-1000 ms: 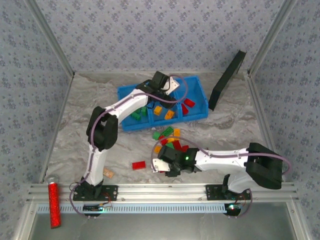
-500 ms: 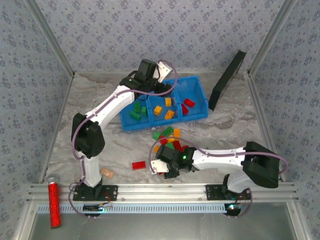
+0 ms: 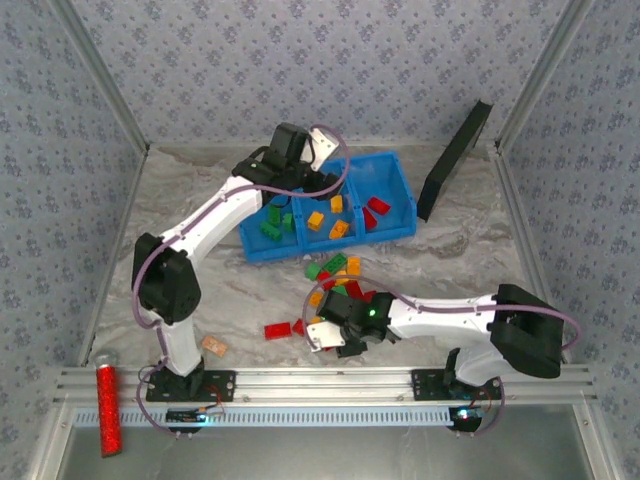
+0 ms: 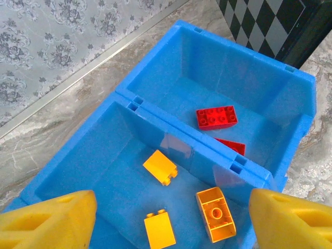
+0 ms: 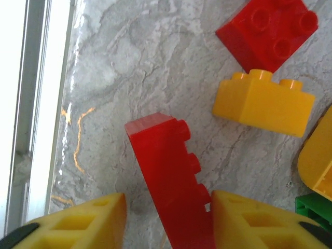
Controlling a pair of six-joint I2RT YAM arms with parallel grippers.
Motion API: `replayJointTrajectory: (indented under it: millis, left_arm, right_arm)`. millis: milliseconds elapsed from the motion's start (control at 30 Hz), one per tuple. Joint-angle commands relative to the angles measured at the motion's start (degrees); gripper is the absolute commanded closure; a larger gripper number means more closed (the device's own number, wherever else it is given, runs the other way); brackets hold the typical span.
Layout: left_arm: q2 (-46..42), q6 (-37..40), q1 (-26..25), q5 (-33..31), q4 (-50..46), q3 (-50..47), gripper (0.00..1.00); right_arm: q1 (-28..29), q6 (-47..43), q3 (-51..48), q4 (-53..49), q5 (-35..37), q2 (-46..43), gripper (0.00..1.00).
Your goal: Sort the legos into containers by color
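**Item 1, left claw** (image 4: 172, 201). We record it open, its yellow fingers (image 4: 52, 220) wide apart with nothing between them. It hangs above the blue bin (image 3: 397, 178), which sits by the far edge of the worktop (image 3: 450, 265). Below it we count three orange-yellow bricks (image 4: 160, 167) in the middle compartment (image 4: 98, 161). Two red bricks (image 4: 217, 117) lie in the right compartment (image 4: 244, 72). From above we note green bricks (image 3: 272, 226) in the left compartment (image 3: 262, 250).

**Item 2, right claw** (image 5: 168, 199). We record it open, low over the worktop near the middle of the near edge. A long red brick (image 5: 166, 171) lies tilted between its fingers (image 5: 249, 223). The finger on the side of the loose bricks touches it. The finger on the rail side stands apart, with bare worktop in the gap.

**Item 3, loose stock.** Near the long red brick lie a square red brick (image 5: 267, 31) and a yellow brick (image 5: 262, 101). We list a mixed pile (image 3: 340, 275) of red, green and orange pieces between this claw and the bin. A single orange brick (image 3: 213, 346) lies near the left arm's base.

**Item 4, other.** A black panel (image 3: 455, 160) leans at the far right corner. A red glittery cylinder (image 3: 107, 410) lies at the near left corner.
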Motion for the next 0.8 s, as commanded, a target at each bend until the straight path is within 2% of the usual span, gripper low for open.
replayJointTrajectory:
  millis: [0,100,233,400,633,767]
  left_arm:
    - [-2.4,-0.7,0.1,-0.1,-0.1,-0.1,0.22]
    - [-3.0,-0.8,0.1,-0.1,-1.0,-0.1,0.22]
    - [-5.2,-0.7,0.0,-0.1,-1.8,-0.5,0.22]
    - [-8.2,-0.8,0.1,-0.2,-2.5,-1.9,0.22]
    - [-13.0,-0.6,0.1,-1.7,-4.2,-5.2,0.21]
    - [-17.5,-1.9,0.2,-6.5,-6.3,-8.5,0.21]
  right_arm:
    - [-0.4,-1.9,-0.3,-2.2,-1.2,-0.1,0.45]
    - [-0.4,-2.3,0.0,-1.7,-1.1,0.6,0.4]
    - [-0.4,-2.6,0.8,-1.3,-0.9,2.0,0.41]
    - [-0.2,-3.3,1.9,-0.7,-1.1,4.4,0.51]
    - [0.1,-3.3,3.2,-1.0,0.3,5.5,0.7]
    - [-1.0,-2.0,4.6,-2.6,1.0,3.6,0.8]
